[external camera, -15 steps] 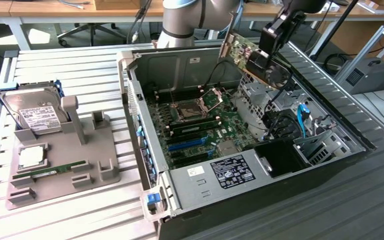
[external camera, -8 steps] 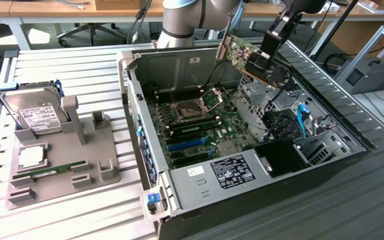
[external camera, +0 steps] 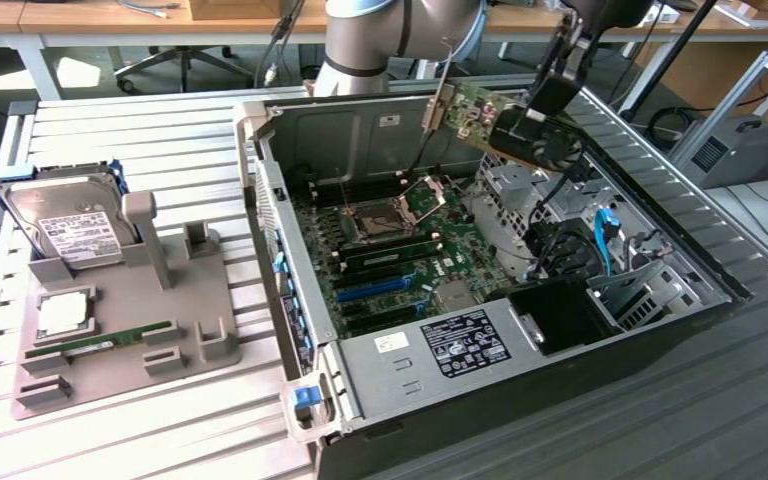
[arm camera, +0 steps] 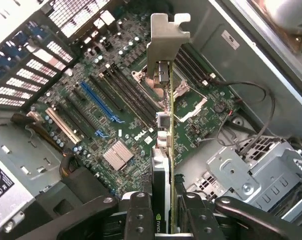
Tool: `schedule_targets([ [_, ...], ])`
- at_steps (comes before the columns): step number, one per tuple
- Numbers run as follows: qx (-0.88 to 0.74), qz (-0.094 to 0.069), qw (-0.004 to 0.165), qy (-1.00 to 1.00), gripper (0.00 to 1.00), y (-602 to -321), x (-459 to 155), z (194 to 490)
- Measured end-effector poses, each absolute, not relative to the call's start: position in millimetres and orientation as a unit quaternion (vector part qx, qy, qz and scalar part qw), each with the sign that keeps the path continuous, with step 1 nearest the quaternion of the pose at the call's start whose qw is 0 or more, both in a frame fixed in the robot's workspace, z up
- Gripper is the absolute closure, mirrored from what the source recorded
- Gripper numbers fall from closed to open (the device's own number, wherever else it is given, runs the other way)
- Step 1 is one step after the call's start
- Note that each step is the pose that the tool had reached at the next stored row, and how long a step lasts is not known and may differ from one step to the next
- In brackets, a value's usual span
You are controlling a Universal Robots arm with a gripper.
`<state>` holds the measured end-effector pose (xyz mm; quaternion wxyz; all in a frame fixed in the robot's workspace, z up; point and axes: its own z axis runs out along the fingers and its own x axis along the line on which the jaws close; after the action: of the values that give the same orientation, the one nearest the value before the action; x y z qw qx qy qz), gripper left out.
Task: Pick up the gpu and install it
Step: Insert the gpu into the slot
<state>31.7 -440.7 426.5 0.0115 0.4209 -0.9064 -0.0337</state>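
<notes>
Clamped on the gpu (external camera: 488, 118) (arm camera: 167, 130) between the two fingers (arm camera: 140, 215) of the end effector (external camera: 542, 108) (arm camera: 163, 222), one finger on each face of the card. Held tilted in the air over the open computer case (external camera: 277, 200), clear of the motherboard (external camera: 398, 250) below, silver bracket (external camera: 434, 112) (arm camera: 168, 37) at the end farthest from the grip and toward the exterior view's left. Over on the slatted table (external camera: 131, 440), at the exterior view's left of the case: a grey holder (external camera: 157, 300) carrying a hard drive (external camera: 71, 225) with blue rails stood on edge and a thin green memory stick (external camera: 111, 342) lying in a slot.
</notes>
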Motion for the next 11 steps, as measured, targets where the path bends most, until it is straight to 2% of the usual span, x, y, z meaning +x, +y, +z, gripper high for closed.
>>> schedule_targets([
  [11,0.521,-0.032,0.015,-0.853,0.73,-440.7,31.7,426.1],
])
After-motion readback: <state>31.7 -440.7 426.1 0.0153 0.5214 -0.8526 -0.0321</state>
